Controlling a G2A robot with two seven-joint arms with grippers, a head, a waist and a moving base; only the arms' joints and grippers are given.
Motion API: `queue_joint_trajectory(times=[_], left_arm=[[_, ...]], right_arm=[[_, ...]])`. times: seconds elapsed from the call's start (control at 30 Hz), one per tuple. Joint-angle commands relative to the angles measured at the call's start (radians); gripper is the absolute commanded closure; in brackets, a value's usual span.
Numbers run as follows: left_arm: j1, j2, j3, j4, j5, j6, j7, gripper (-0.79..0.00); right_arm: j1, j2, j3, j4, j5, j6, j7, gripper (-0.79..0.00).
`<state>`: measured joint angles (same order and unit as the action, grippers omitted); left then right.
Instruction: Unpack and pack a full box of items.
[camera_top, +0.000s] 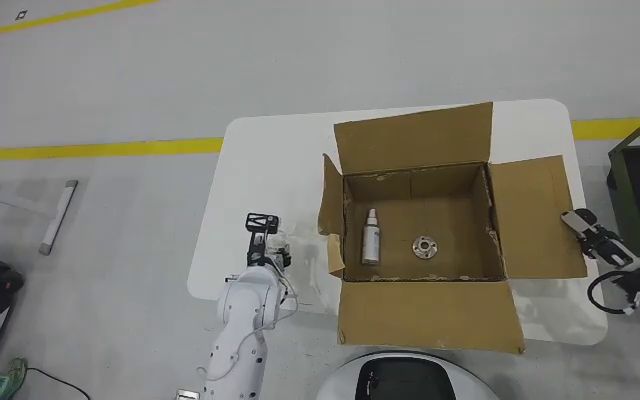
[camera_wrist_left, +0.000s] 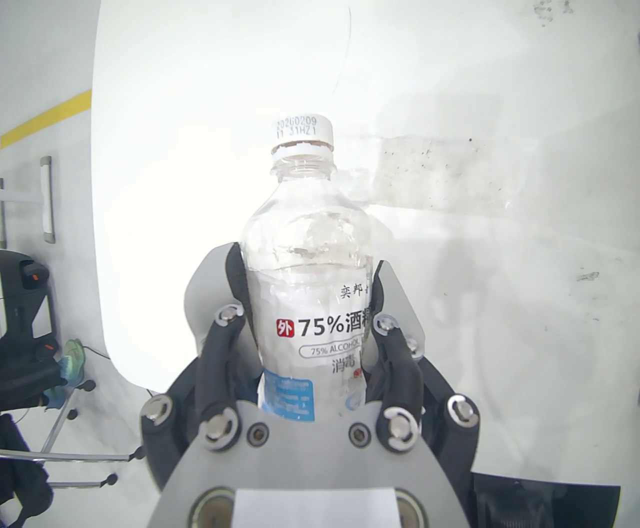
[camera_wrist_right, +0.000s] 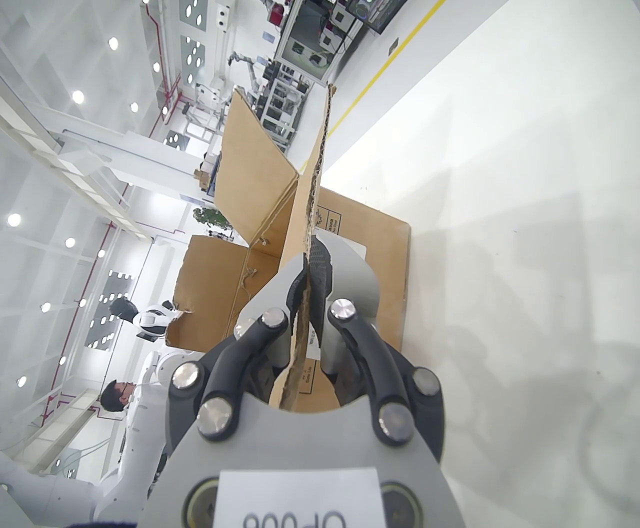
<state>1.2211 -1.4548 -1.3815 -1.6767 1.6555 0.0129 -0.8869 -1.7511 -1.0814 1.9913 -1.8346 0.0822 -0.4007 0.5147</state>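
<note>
Left of box (camera_top: 415, 183) | left gripper (camera_wrist_left: 307, 270) clamps bottle (camera_wrist_left: 305, 225) | right gripper (camera_wrist_right: 312, 270) pinches its flap (camera_wrist_right: 305, 200)

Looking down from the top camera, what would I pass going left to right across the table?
The left claw gripping a clear bottle → inside the open cardboard box, a small spray bottle → a round metal part → the right claw pinching the box's right flap.

A clear capped bottle (camera_wrist_left: 310, 280) is clamped in the left tool (camera_wrist_left: 307, 267), a flap (camera_top: 545, 215) of the open box (camera_top: 415, 185) in the right tool (camera_wrist_right: 312, 265).
</note>
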Motion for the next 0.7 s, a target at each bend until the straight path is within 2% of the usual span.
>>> queue_joint_trajectory(times=[0.0,0.27,0.4,0.6,0.63,0.67], left_arm=[[-0.002,0.000,0.001,-0.005,0.001,0.000,-0.005,-0.785],[0.019,0.004,-0.008,-0.044,0.004,0.004,-0.019,-0.785],[0.040,0.005,-0.010,-0.089,-0.003,0.010,-0.016,-0.785],[0.064,0.006,-0.016,-0.157,-0.044,0.002,-0.013,-0.785],[0.066,0.006,-0.017,-0.168,-0.037,0.002,-0.011,-0.785],[0.070,0.007,-0.016,-0.176,-0.035,0.002,-0.011,-0.785]], right_arm=[[-0.002,0.000,0.010,-0.006,-0.009,-0.005,-0.010,-0.785],[-0.029,-0.003,0.098,-0.093,-0.025,-0.008,-0.079,-0.785],[-0.050,-0.005,0.177,-0.229,-0.052,-0.023,-0.114,-0.785],[-0.037,0.002,0.206,-0.427,-0.080,-0.044,-0.036,-0.785],[-0.028,0.004,0.189,-0.450,-0.098,-0.041,-0.021,-0.502],[-0.018,0.006,0.166,-0.465,-0.115,-0.027,-0.013,-0.339]])
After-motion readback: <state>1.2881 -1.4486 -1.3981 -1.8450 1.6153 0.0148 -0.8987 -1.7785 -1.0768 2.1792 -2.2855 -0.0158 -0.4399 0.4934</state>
